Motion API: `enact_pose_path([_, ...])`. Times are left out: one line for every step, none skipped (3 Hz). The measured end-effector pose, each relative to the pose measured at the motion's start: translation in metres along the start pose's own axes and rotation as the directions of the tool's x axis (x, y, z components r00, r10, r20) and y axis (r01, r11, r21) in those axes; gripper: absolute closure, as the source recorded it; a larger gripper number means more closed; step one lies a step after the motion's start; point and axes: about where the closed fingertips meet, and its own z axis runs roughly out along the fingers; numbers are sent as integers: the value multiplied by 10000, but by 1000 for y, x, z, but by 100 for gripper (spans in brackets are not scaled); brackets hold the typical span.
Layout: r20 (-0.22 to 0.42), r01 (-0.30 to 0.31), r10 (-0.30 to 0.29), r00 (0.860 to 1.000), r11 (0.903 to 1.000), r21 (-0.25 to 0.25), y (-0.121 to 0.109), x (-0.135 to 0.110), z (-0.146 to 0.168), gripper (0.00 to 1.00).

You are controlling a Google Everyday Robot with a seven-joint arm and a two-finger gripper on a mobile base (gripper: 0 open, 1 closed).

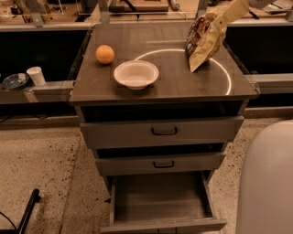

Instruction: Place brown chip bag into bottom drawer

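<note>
The brown chip bag (203,42) stands tilted on its lower corner at the back right of the cabinet top (174,87), dark printed side to the left and pale yellow side to the right. My gripper (230,13) comes in from the top right and reaches the bag's upper edge, overlapping it. The bottom drawer (160,201) is pulled out and open at the foot of the cabinet, with nothing showing inside it.
A white bowl (136,74) and a round orange fruit (105,54) sit on the cabinet top, left of the bag. Two black-handled drawers (164,131) above are closed. A white cup (35,76) stands on the left ledge. My pale robot body (268,183) fills the lower right.
</note>
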Motion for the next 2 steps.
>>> enact_pose_path([1883,-1376,1297,9735,9900,294,-22,-21,14,0])
enact_pose_path([2834,-2808,2645,9218,9596,177,-31,-21,47,0])
